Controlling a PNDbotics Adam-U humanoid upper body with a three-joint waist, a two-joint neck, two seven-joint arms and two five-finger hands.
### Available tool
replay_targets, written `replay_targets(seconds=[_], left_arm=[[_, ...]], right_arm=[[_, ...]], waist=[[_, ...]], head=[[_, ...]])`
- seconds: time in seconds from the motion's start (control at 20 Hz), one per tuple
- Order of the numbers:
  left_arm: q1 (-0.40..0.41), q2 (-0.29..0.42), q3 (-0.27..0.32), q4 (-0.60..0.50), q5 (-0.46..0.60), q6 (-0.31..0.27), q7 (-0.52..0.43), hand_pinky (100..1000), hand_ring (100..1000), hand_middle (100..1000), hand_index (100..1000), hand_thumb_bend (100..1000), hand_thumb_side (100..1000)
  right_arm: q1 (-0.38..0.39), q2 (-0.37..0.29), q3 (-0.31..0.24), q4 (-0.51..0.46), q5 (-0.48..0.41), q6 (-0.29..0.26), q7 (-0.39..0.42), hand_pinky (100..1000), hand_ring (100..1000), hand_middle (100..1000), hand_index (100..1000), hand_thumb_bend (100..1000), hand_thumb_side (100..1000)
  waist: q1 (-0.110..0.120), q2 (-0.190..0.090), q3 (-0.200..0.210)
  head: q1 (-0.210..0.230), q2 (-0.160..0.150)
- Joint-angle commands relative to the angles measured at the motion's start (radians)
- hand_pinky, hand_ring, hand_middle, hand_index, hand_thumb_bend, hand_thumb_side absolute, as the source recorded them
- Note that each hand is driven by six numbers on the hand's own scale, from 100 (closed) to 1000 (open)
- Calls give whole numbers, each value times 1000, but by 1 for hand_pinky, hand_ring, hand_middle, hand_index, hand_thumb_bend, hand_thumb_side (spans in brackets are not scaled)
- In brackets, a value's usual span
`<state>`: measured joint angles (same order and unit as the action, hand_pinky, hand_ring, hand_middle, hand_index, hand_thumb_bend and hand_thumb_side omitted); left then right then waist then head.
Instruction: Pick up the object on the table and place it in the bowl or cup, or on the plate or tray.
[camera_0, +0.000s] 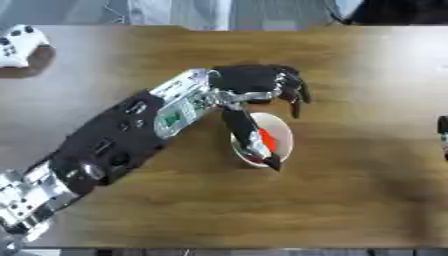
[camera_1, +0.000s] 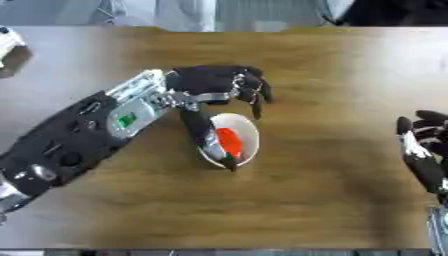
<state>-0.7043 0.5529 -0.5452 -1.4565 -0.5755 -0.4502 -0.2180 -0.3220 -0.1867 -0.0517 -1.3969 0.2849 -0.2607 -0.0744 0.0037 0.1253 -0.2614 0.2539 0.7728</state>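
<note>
Our left arm reaches in from the near left corner and slants across the wooden table (camera_0: 367, 100) toward its middle, forearm raised, wrist bent so the left hand (camera_0: 258, 82) hangs over the far side of a white bowl (camera_0: 282, 131). The fingers (camera_0: 296, 92) curl downward at the bowl's far rim, while the thumb (camera_0: 249, 135) stretches long and straight over the bowl's left side, its tip past the near rim. Inside the bowl we see a small red object (camera_1: 229, 141), bright orange-red and oblong, lying just right of the thumb. The hand holds nothing; its fingers are loosely bent, half open. Our right hand (camera_1: 420, 152) rests at the right edge, fingers relaxed and pointing far.
</note>
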Motion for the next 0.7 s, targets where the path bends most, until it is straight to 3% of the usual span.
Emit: replay_targets(seconds=[0.05,0.45,0.7], left_arm=[[-24,18,9,-9,9,-7,4,1000,896,773,685,779,826],[-30,90,37,-105,24,10,21,1000,810,737,687,763,830],[-1,154,121,-234,171,112,68,983,821,757,686,792,827]], right_arm=[[-11,-27,-8,-11,3,-2,0,165,439,527,704,479,454],[0,-36,-12,-9,3,-1,-2,164,438,526,704,478,453],[9,-41,-14,-10,2,0,-4,166,439,526,704,478,454]], waist=[[-1,-17,2],[4,-27,20],[4,-37,45]], head=[[-11,-3],[-17,-3],[-32,-3]])
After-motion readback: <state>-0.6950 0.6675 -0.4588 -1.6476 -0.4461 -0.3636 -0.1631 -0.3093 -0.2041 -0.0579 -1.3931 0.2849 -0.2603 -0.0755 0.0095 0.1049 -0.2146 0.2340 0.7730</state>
